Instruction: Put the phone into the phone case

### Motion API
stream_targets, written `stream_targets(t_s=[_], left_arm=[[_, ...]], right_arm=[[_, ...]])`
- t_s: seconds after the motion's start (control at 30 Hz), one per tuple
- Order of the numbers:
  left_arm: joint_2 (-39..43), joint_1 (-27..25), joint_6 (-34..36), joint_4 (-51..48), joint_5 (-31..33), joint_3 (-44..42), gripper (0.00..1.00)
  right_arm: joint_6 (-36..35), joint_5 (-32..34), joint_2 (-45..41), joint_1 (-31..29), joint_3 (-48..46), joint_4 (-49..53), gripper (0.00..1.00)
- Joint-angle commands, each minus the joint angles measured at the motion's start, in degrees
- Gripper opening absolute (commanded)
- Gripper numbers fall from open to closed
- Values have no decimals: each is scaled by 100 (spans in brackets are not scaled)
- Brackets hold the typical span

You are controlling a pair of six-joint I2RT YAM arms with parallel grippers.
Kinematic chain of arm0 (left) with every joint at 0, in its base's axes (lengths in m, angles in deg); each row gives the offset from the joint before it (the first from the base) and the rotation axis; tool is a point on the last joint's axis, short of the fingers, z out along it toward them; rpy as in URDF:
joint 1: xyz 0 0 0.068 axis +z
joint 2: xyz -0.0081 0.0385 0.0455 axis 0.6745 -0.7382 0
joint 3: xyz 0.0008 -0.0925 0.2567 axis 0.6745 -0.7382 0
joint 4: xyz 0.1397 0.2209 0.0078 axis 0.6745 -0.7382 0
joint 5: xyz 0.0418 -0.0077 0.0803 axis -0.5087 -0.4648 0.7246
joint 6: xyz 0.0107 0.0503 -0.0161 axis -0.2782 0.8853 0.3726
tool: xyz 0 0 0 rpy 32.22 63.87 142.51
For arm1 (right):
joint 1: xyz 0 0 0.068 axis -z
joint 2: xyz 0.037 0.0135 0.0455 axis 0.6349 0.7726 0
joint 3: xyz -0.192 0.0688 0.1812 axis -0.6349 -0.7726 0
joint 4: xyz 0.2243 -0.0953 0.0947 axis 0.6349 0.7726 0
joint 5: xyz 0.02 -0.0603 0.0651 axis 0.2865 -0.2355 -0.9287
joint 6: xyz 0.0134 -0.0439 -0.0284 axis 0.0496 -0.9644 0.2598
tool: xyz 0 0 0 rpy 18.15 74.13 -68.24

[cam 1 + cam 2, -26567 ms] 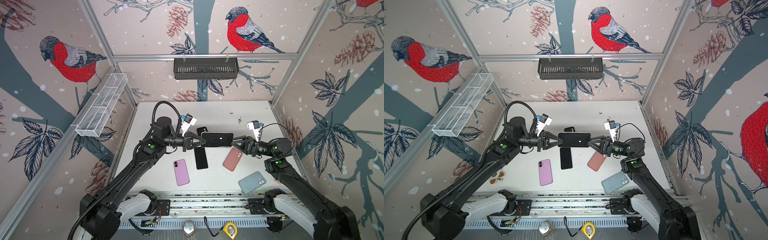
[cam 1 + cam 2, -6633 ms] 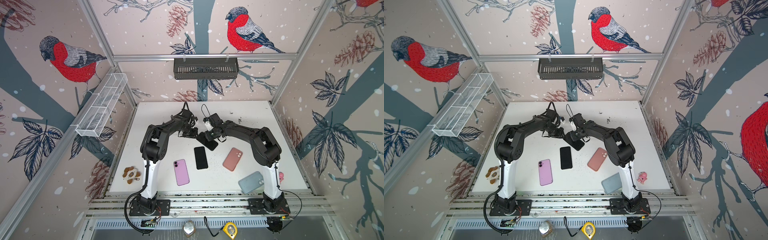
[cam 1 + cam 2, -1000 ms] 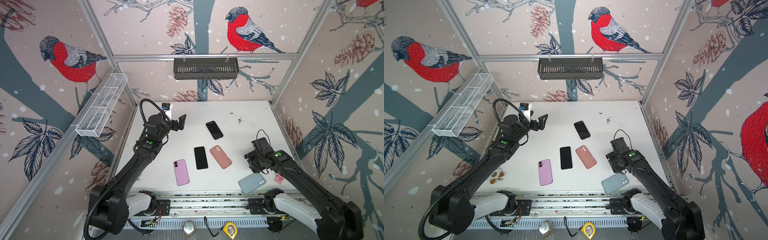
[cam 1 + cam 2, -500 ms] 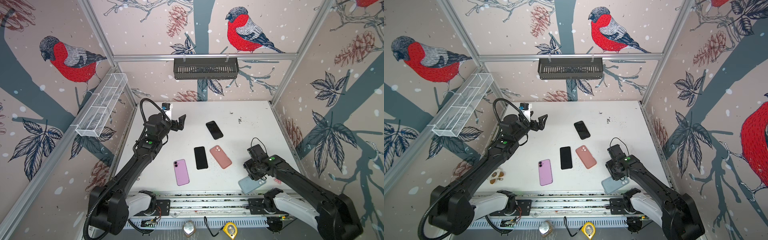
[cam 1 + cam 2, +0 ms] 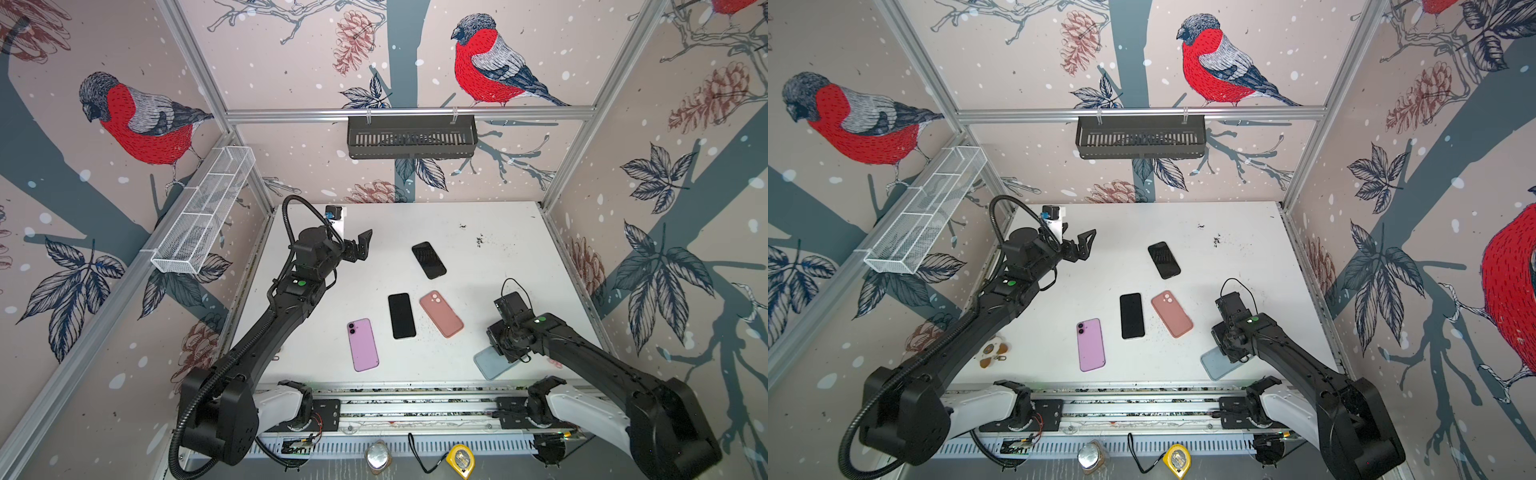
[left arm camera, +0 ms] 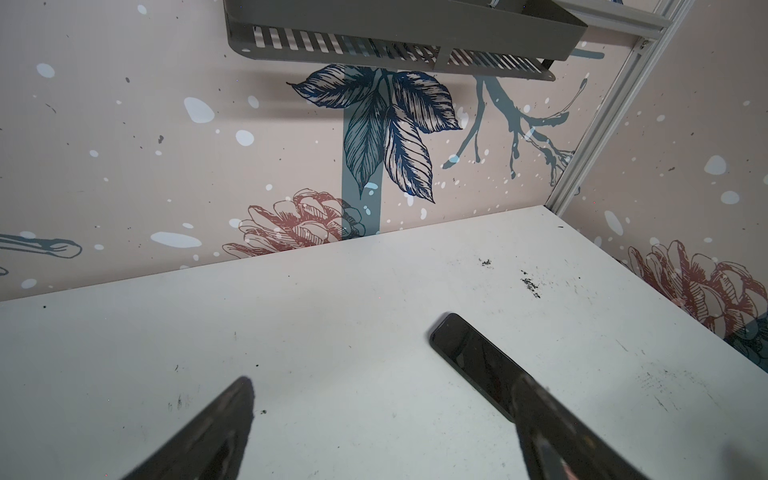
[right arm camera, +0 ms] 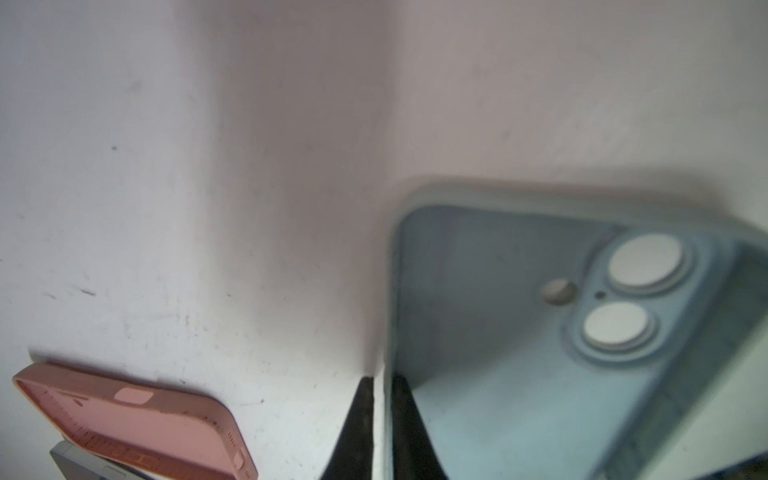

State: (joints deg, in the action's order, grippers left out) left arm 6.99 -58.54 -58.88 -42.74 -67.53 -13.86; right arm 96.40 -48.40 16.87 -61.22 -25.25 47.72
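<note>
Jaws of right gripper (image 7: 384,386) clamped on side wall of blue case (image 7: 498,395), one finger inside, one outside. Left gripper (image 6: 386,380) jaws wide apart; black phone (image 6: 473,357) ahead, partly behind one finger.

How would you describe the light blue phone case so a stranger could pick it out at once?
Start at the white table and go to its front right corner, under the right arm. There is the light blue case, open side up, its wall pinched by the right arm's fingers. The other case is salmon pink and lies mid-table.
</note>
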Motion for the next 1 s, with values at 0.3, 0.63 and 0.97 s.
stream_targets(t_s=[0.3,0.63,0.97], left_arm=[[-40,8,169,-7,125,104,95],[-81,21,187,-27,106,124,95],[-70,17,200,-16,103,104,95]], right_arm=[[-2932,817,749,993,1472,-462,1],[-5959,795,2627,-124,2820,-439,1],[-6326,680,2803,-515,2902,-576,41]])
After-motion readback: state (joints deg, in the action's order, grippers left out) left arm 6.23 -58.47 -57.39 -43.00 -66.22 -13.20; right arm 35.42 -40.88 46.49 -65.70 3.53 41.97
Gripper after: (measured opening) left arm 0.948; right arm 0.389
